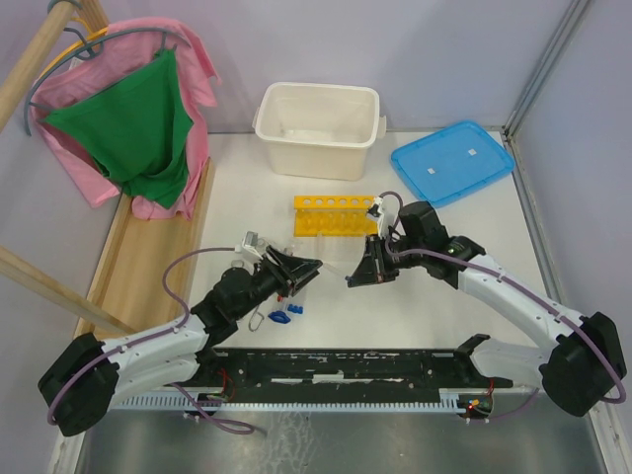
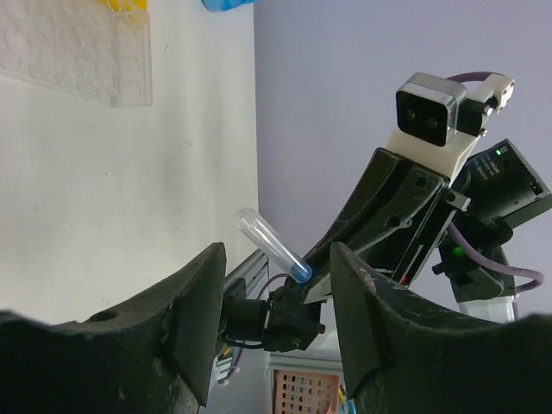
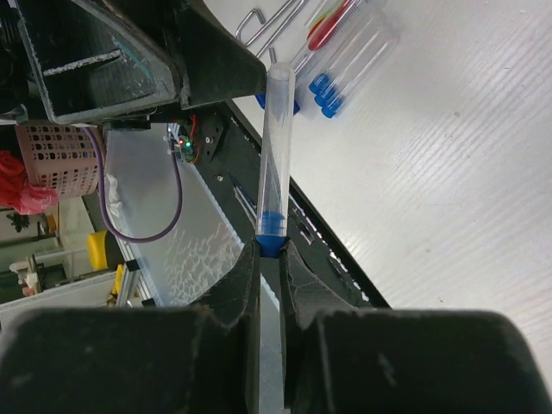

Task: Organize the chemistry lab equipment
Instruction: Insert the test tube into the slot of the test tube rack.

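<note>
With right pincer [image 3: 270, 254] clamped on blue-capped tube [image 3: 276, 147], left pincer [image 2: 274, 285] apart: close left pincer on tube's clear end, then open right pincer to hand it over.

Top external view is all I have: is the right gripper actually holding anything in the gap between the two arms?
Observer: Yes. The right wrist view shows the right gripper shut on the blue-capped end of a clear tube.
Operator: And the left one?
Observer: The left gripper is open. In its wrist view the tube's round end shows between its fingers, clear of both.
Operator: What are the blue bits on the table under them?
Observer: More blue-capped tubes lying side by side, next to a thin red rod.
</note>
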Motion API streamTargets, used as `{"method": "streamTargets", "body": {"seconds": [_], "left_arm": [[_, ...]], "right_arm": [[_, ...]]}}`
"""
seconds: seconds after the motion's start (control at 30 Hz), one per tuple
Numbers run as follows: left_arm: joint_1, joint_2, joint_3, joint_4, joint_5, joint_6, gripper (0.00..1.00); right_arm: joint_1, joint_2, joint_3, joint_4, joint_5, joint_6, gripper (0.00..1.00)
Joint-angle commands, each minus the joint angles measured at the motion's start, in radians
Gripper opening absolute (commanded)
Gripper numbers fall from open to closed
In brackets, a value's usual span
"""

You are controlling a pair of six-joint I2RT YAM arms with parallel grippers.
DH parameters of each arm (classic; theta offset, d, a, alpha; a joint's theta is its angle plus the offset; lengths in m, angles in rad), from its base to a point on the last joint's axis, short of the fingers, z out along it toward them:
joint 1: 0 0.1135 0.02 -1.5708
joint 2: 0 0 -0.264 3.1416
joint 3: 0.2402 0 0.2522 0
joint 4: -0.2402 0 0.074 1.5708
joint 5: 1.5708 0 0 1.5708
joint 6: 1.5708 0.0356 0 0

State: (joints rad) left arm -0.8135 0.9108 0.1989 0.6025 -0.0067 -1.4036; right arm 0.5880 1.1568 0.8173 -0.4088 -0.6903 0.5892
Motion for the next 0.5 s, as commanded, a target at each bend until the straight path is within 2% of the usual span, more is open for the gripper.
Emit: {"method": "streamTargets", "body": {"seconds": [0.0,0.47], "left_arm": [[0.004,-0.017,0.016,0.055,-0.033,-0.063,0.58],[0.004,0.012,-0.029,0.134,-0.037,-0.139,0.53]], "right_arm": [[0.031,-0.001,0.047,0.078,0.021,-0.004,0.08],[0.066,0.001,0.061,0.101,0.039,-0.01,0.08]]}}
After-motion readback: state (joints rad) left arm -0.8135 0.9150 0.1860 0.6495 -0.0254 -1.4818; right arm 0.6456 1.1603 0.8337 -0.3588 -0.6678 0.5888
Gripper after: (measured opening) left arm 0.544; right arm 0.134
